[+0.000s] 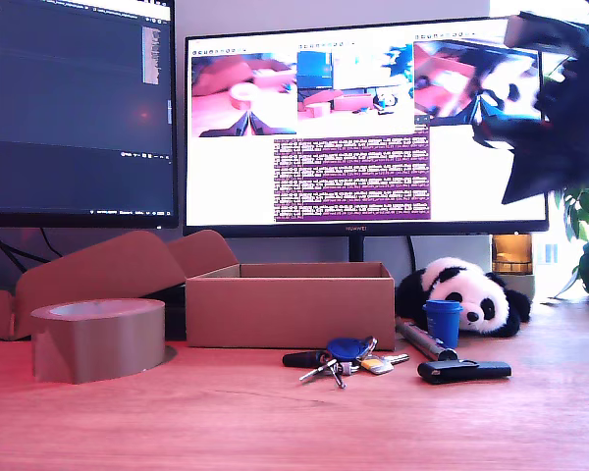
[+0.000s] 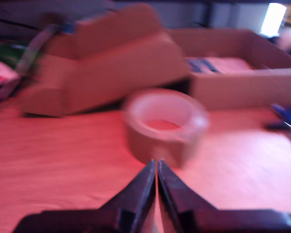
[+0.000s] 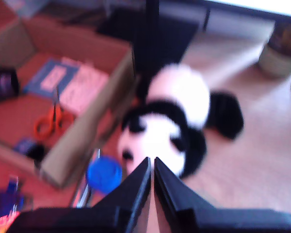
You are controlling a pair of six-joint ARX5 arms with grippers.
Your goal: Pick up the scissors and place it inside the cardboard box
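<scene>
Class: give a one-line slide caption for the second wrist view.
Shut second gripper above a toy panda; orange scissors already inside the box.

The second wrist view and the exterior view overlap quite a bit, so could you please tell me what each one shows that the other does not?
Only the second wrist view shows the inside of the cardboard box, where the scissors lie on the floor beside printed cards. Only the exterior view shows the tape roll, the two monitors and a black object on the desk. Both show the box, the toy panda, the blue cup and the keys.
</scene>
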